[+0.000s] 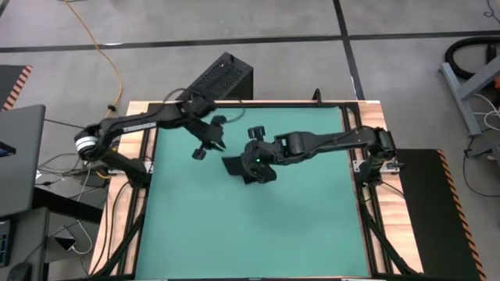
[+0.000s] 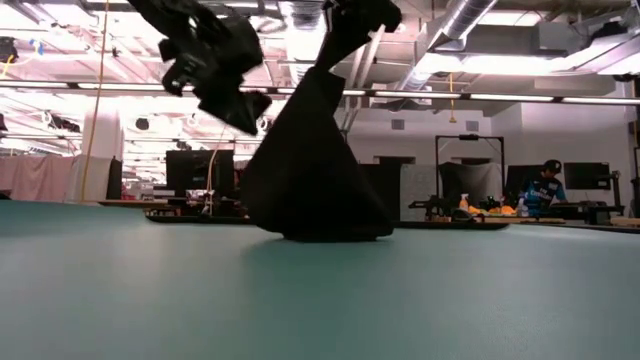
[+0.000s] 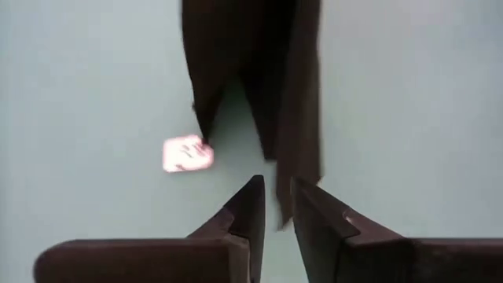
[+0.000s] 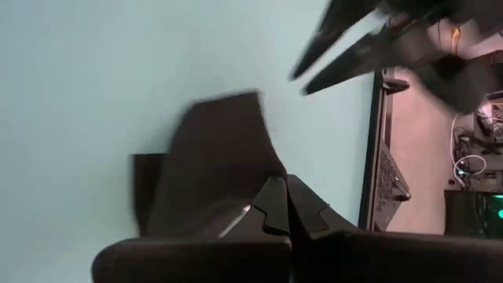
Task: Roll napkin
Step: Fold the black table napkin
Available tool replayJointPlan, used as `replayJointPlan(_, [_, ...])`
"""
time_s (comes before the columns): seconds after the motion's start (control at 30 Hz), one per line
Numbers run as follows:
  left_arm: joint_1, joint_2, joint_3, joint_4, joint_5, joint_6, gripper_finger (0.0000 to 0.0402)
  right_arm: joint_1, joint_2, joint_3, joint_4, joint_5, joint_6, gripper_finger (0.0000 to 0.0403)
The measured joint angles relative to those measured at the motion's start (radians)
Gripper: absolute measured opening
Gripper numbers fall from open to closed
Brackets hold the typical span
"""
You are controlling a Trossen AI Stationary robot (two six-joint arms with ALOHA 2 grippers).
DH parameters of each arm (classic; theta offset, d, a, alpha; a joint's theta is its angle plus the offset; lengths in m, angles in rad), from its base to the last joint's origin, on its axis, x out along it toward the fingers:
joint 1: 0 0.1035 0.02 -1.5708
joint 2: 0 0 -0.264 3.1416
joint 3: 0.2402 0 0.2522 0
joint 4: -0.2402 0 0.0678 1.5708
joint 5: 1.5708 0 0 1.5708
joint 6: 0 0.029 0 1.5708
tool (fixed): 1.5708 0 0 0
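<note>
Right gripper [image 4: 284, 206] fingers clamped on napkin [image 2: 312, 170], lifting cloth peak so it drapes to table [image 2: 320, 300]. Left gripper [image 3: 277, 206] fingers narrowly parted, empty, beside hanging edge, white tag [image 3: 187, 153] just beyond fingertips.

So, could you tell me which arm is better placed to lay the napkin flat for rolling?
The right. Its tool is shut on the napkin, which hangs from it onto the table. The left tool hovers beside it, holding nothing.

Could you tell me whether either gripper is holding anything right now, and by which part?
The right gripper holds the napkin pinched at its top, so the cloth hangs to the table. The left gripper holds nothing.
</note>
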Motion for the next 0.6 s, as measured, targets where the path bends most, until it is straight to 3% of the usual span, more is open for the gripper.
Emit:
replayJointPlan(0.27, [-0.051, 0.135, 0.000, -0.148, -0.006, -0.032, 0.0063, 0.000, 0.000, 0.000, -0.006, 0.000, 0.008, 0.0000])
replayJointPlan(0.6, [-0.069, 0.163, -0.001, -0.070, 0.012, -0.216, 0.0062, -0.032, 0.000, 0.000, -0.026, 0.000, 0.004, 0.0000])
